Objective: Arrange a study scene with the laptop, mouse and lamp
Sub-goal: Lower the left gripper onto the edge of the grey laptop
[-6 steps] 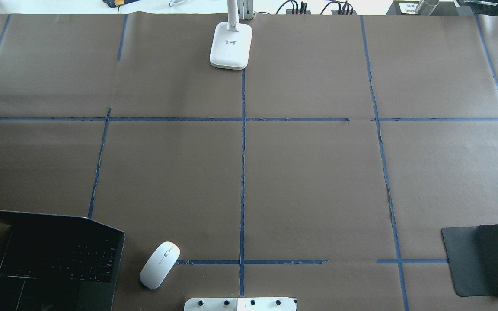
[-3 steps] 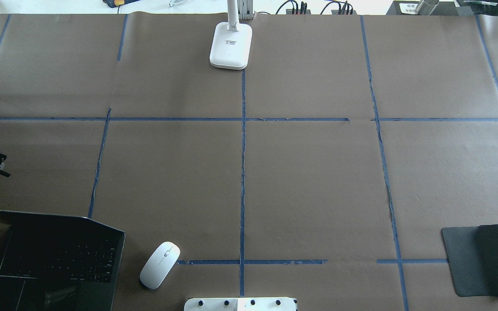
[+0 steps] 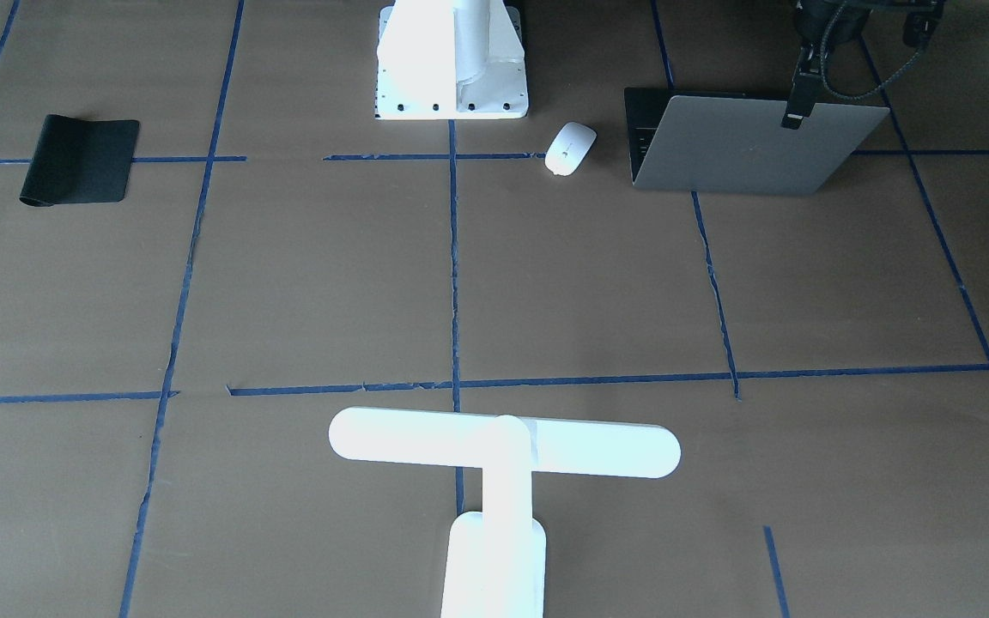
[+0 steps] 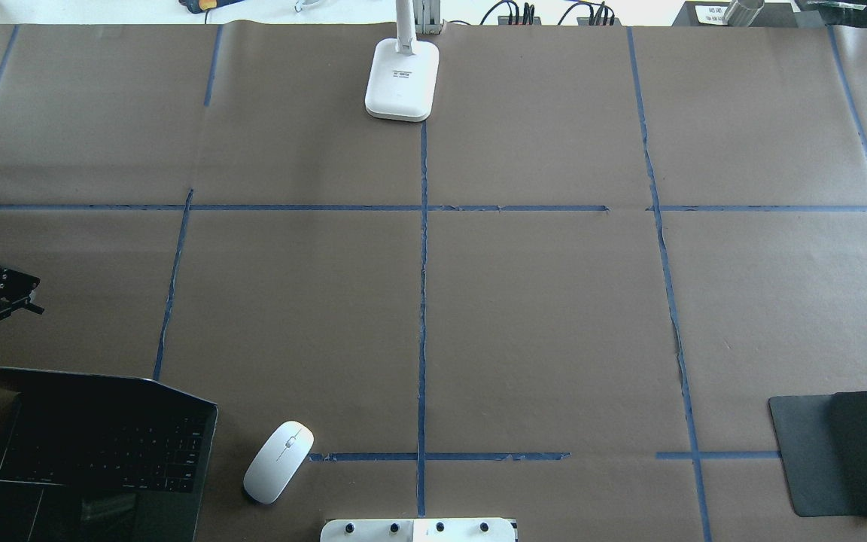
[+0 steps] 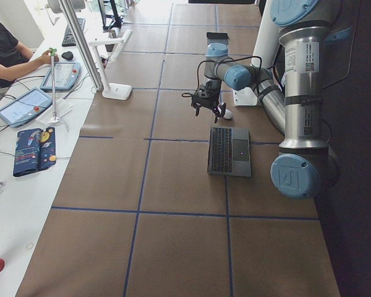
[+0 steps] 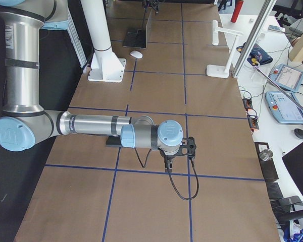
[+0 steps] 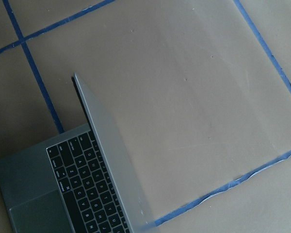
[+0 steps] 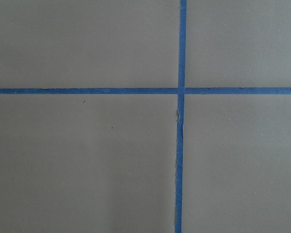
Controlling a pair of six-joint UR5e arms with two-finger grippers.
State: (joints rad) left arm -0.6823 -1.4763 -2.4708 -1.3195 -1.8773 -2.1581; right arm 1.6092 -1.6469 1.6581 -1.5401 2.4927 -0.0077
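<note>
The laptop (image 3: 752, 154) stands open at the near left of the table, dark keys showing in the overhead view (image 4: 102, 444) and the left wrist view (image 7: 87, 184). The white mouse (image 3: 569, 148) lies just to its right (image 4: 278, 461). The white T-shaped lamp (image 3: 503, 446) stands at the far middle; only its base (image 4: 401, 79) shows overhead. My left gripper (image 3: 793, 116) hangs at the lid's top edge (image 4: 4, 297), fingers apart and empty in the exterior left view (image 5: 208, 111). My right gripper (image 6: 184, 154) hovers over bare paper far right; I cannot tell if it is open.
A black mouse pad (image 4: 832, 454) lies at the near right, one edge curled over. The white robot pedestal (image 3: 452, 60) stands at the near middle. Blue tape lines cross the brown paper. Operators' tablets (image 5: 28, 105) lie beyond the far edge.
My left gripper has come into the overhead view from the left edge and moved further right above the laptop's lid. The laptop, mouse and lamp have not moved.
</note>
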